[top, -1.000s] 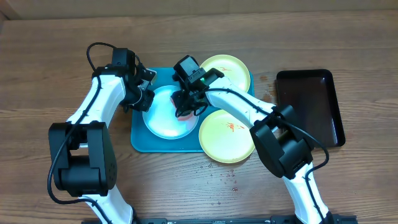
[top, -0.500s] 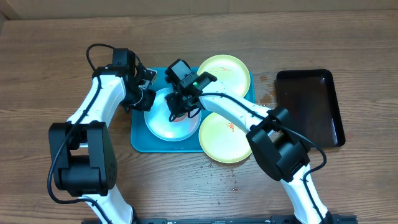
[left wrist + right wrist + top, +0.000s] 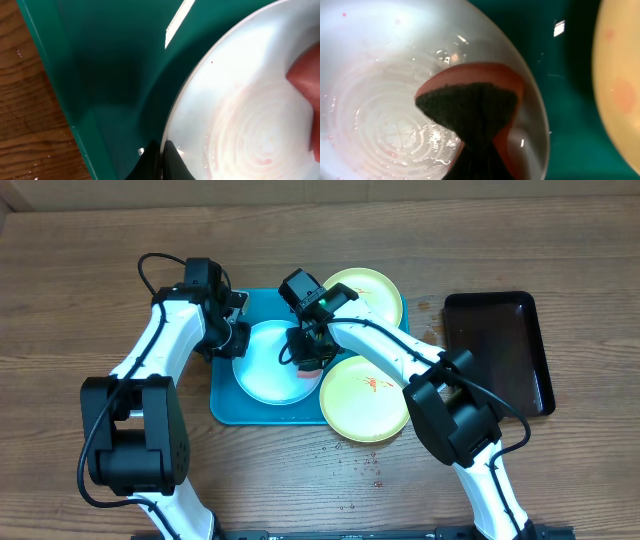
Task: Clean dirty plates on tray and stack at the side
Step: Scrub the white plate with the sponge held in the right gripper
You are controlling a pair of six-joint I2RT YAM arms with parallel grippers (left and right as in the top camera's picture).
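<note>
While clamped shut, right pincer [image 3: 309, 357] grips sponge [image 3: 470, 102].

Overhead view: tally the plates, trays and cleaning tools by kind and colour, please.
Yellow-green plates: 2
Pale blue-white plate: 1
Turquoise tray: 1
Black tray: 1
Sponge: 1
Total: 6
</note>
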